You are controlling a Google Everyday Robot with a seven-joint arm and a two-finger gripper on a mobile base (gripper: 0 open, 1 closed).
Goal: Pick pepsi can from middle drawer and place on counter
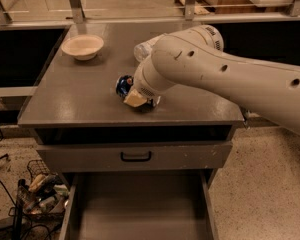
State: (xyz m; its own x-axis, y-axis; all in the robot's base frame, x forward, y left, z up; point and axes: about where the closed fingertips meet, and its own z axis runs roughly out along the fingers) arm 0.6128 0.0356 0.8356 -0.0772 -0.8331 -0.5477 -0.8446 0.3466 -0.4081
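The pepsi can [123,85], dark blue with a metal end, is at the middle of the grey counter [80,96], low against its surface. My gripper [136,99] is right beside the can on its right, at the end of the big white arm that reaches in from the right. The arm hides most of the gripper and the can's right side. I cannot tell whether the can is held or rests free. The middle drawer [140,206] stands pulled open below, showing a bare grey floor.
A cream bowl [82,46] sits at the counter's back left. A clear plastic bottle [142,50] lies behind the arm. A closed drawer front with a black handle [136,156] is under the counter. A wire basket of clutter [40,191] stands on the floor at left.
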